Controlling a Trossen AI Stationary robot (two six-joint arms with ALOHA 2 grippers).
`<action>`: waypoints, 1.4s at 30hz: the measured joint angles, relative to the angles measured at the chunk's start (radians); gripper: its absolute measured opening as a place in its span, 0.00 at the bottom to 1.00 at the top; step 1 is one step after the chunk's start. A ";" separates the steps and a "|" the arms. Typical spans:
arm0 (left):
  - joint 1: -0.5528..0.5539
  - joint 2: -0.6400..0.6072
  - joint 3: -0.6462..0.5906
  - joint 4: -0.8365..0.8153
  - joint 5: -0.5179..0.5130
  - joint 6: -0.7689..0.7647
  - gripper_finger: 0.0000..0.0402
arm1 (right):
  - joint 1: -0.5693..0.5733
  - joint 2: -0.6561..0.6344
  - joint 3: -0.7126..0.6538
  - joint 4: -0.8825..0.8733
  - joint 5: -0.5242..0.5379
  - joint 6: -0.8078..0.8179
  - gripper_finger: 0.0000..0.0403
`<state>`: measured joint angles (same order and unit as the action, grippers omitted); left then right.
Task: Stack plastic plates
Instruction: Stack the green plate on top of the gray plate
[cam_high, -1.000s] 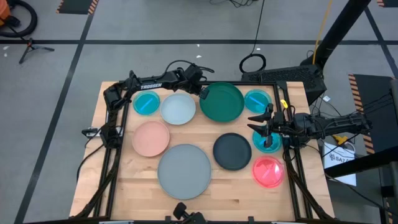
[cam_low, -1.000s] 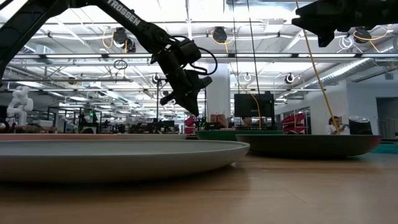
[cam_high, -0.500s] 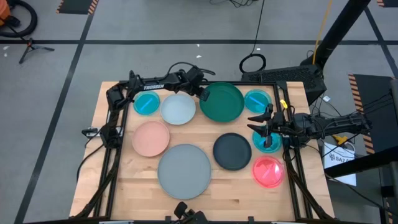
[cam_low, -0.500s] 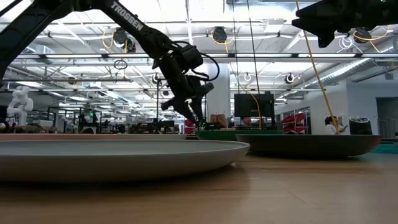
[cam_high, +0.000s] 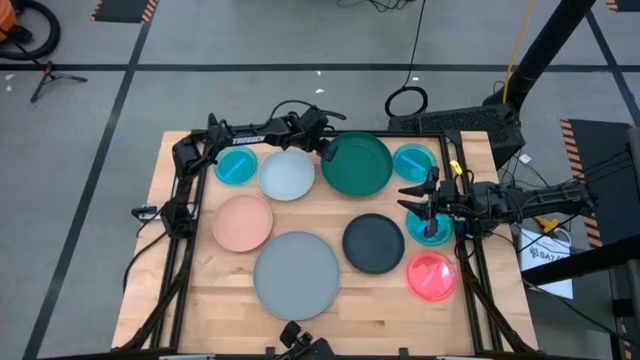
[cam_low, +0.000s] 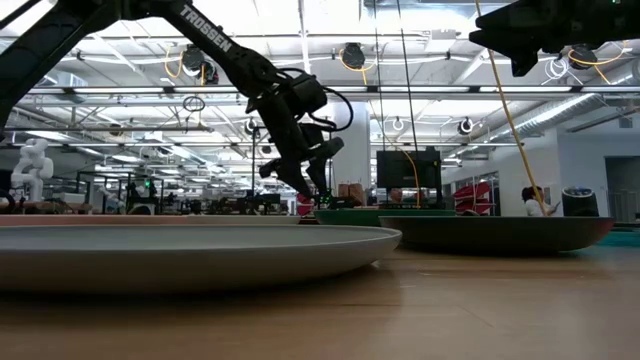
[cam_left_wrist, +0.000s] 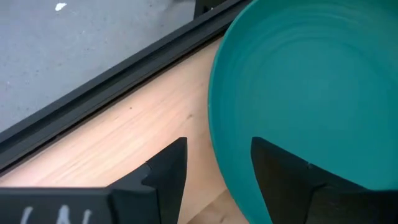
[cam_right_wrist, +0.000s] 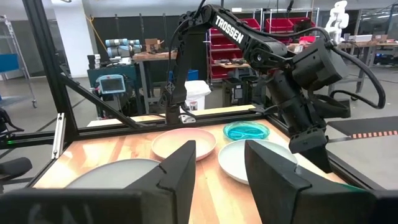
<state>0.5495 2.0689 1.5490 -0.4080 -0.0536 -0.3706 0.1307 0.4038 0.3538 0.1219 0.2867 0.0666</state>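
The plastic plates lie apart on the wooden table, each flat on its base: a dark green plate (cam_high: 357, 164), a pale blue-white one (cam_high: 287, 174), a salmon one (cam_high: 242, 222), a grey one (cam_high: 296, 274), a black one (cam_high: 373, 243), a pink-red one (cam_high: 431, 276) and three small cyan ones (cam_high: 236, 165) (cam_high: 413, 161) (cam_high: 430, 230). My left gripper (cam_high: 327, 150) (cam_left_wrist: 214, 146) is open at the green plate's left rim (cam_left_wrist: 217, 118), slanting down. One finger stands over the bare wood and the other over the plate. My right gripper (cam_high: 410, 198) (cam_right_wrist: 221, 165) hovers open and level above the right-hand cyan plate.
A black frame (cam_high: 300, 130) runs along the table's far edge, just behind my left gripper, and down both sides. Bare wood (cam_high: 340, 210) shows between the plates at the table's middle and along the near edge.
My left gripper has opened from shut, and its fingers now stand on either side of the green plate's left rim. No plate has moved.
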 joint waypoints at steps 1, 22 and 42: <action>0.000 0.000 0.000 0.001 0.000 0.000 0.46 | 0.000 0.000 0.000 0.000 0.000 0.000 0.32; 0.000 0.000 0.000 0.001 0.000 0.005 0.46 | 0.000 0.000 0.000 0.000 0.000 0.000 0.32; -0.007 0.071 0.000 -0.008 0.000 -0.005 0.46 | 0.000 0.000 0.000 -0.002 0.000 0.000 0.32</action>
<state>0.5426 2.1397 1.5490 -0.4158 -0.0536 -0.3756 0.1307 0.4036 0.3538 0.1201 0.2867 0.0668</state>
